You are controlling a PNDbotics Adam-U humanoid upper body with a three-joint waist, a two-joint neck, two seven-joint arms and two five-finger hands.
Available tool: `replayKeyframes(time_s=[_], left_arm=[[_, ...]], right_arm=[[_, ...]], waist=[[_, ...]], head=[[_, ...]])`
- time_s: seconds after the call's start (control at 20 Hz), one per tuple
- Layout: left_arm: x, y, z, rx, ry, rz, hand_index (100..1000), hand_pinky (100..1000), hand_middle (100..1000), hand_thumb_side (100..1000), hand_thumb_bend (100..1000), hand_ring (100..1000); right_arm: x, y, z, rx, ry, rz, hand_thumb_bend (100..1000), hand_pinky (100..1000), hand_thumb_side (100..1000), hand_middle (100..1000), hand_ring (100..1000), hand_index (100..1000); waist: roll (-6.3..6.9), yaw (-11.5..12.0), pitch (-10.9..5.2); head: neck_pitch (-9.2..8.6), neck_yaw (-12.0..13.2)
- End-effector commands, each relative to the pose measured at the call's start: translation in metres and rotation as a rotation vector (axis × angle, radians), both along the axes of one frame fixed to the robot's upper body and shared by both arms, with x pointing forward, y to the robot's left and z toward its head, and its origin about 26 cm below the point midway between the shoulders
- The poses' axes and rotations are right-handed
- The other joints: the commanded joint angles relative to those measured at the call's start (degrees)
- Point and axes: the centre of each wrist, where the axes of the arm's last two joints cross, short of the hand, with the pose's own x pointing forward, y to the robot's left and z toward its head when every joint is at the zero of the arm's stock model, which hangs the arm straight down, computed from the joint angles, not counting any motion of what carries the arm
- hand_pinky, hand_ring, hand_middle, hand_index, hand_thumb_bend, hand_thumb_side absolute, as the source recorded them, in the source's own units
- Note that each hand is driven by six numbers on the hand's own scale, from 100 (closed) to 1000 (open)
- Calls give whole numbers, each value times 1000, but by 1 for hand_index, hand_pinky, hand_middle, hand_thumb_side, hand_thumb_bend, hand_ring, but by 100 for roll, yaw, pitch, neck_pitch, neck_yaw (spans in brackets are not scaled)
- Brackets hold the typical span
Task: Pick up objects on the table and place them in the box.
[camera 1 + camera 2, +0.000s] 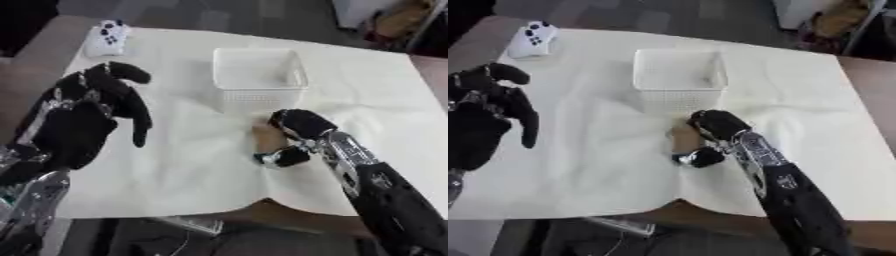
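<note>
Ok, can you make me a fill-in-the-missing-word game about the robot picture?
1. The basket on the cloth is coloured ____.
2. The tan object is held by the robot's ____ hand.
3. The left hand is raised, with its fingers ____.
4. The white controller lies near the table's far ____ corner.

Missing words: white; right; open; left
</note>
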Motion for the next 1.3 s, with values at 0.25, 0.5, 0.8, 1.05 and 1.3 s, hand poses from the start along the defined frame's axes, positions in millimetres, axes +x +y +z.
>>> replayKeyframes(time_s=[0.25,0.5,0.8,1.05,1.3], left_arm=[[-2,-1,7,10,-27,-10,755,319,769,865,529,557],[-2,-1,7,10,-25,-9,755,318,769,865,528,558],[-2,-1,7,5,-24,-10,754,320,769,859,531,559],[-1,-1,9,0,-30,-11,754,320,769,858,529,559],[0,-2,14,-13,-46,-14,753,323,768,840,541,559]], right_arm=[[0,-14,8,311,-124,47,291,100,923,100,100,315],[-5,-11,30,522,-157,64,215,100,952,100,100,272],[-12,-2,76,684,-228,116,202,100,905,100,100,273],[-8,-3,103,718,-299,120,187,100,915,100,100,279],[5,-6,123,734,-325,134,202,100,901,100,100,280]], waist=[[39,-26,-52],[46,-33,-60],[49,-27,-69],[30,-4,-54],[5,51,5]], head=[[-53,31],[-70,45],[-77,63],[-122,93],[-206,132]])
